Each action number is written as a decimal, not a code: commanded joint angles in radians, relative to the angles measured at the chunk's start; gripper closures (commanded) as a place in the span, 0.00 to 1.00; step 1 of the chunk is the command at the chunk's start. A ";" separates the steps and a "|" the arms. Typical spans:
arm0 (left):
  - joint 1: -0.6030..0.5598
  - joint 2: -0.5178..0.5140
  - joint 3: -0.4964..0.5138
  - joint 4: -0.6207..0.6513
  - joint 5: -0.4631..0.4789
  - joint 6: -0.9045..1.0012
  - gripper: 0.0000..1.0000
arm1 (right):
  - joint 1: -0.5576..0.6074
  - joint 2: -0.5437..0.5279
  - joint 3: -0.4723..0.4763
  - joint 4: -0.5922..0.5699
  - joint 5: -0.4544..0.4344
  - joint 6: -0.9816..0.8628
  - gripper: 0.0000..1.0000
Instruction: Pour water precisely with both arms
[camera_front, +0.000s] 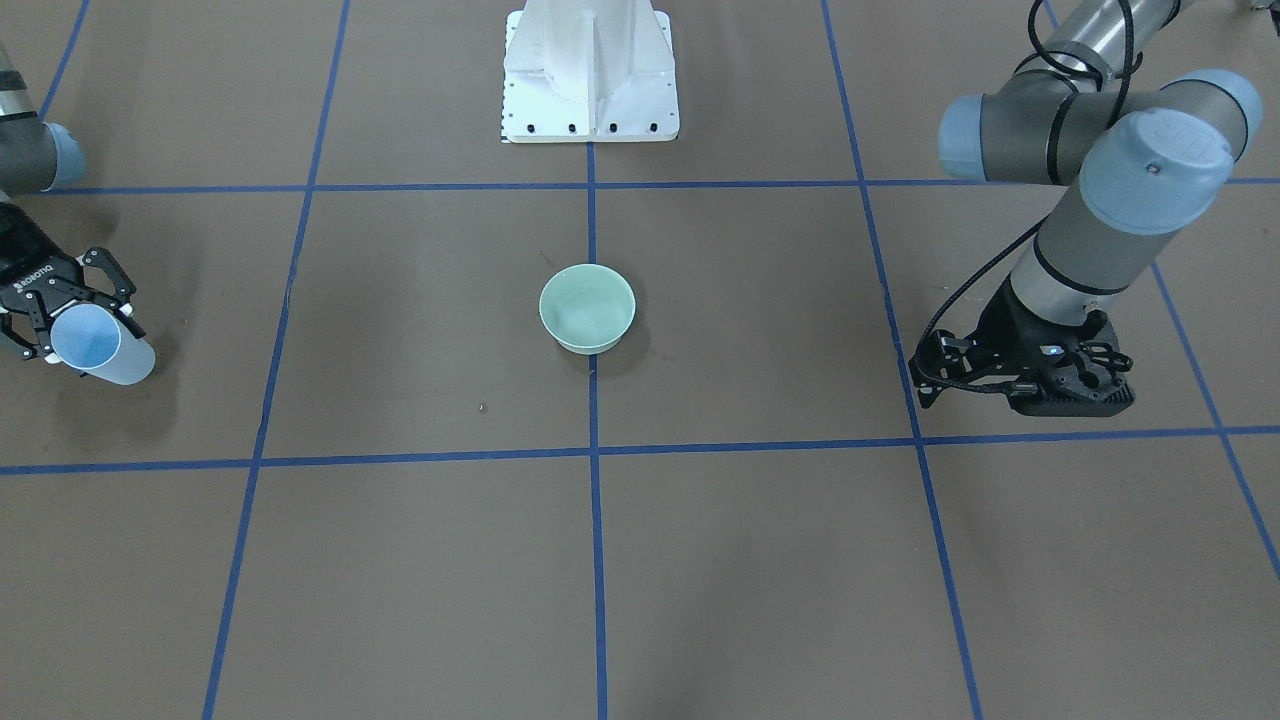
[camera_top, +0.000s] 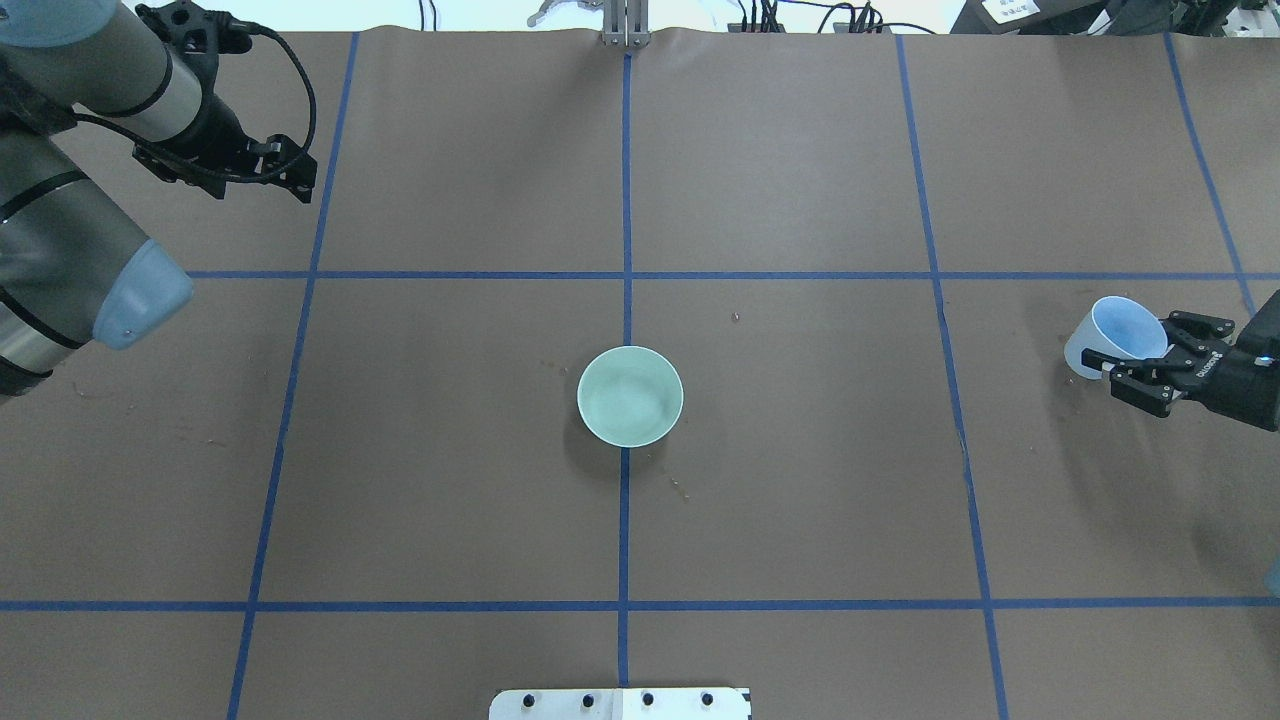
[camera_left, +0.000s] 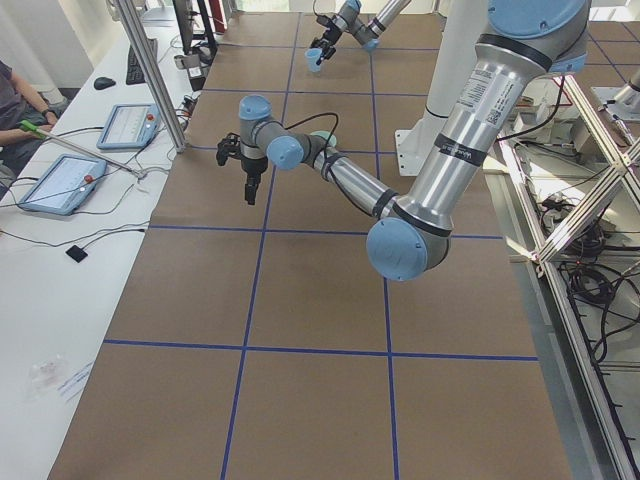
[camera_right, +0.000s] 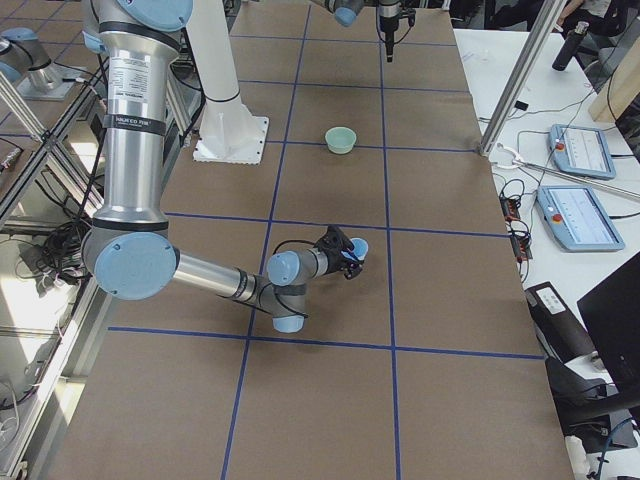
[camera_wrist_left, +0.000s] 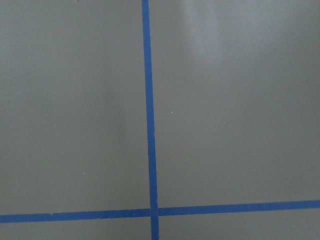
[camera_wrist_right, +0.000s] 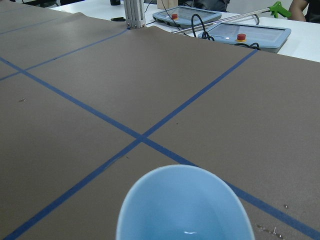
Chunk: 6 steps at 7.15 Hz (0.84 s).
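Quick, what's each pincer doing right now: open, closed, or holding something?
Left pincer: points down at the table; open or closed cannot be told.
Right pincer: closed on the light-blue cup.

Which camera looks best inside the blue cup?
The right wrist camera: it looks straight into the blue cup, showing a glint at the bottom. The overhead and front views show it small and upright in the right gripper; the side views, tiny; the left wrist, nothing.

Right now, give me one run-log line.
right gripper: shut on blue cup, upright | water: none seen in cup | green bowl: table centre | left gripper: empty, far from bowl
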<state>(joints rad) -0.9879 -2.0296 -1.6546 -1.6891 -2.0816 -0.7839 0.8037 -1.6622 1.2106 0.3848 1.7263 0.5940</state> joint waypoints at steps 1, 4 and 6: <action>-0.002 0.002 -0.001 0.000 0.000 0.000 0.01 | -0.008 0.002 -0.005 -0.006 -0.001 -0.008 0.93; -0.002 0.003 -0.004 0.000 0.002 0.002 0.01 | -0.012 0.001 -0.016 -0.006 0.004 -0.008 0.66; -0.003 0.006 -0.008 0.000 0.002 0.002 0.00 | -0.012 -0.007 -0.016 -0.004 0.013 -0.008 0.38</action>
<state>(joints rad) -0.9899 -2.0249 -1.6607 -1.6889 -2.0801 -0.7824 0.7917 -1.6643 1.1966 0.3791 1.7335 0.5860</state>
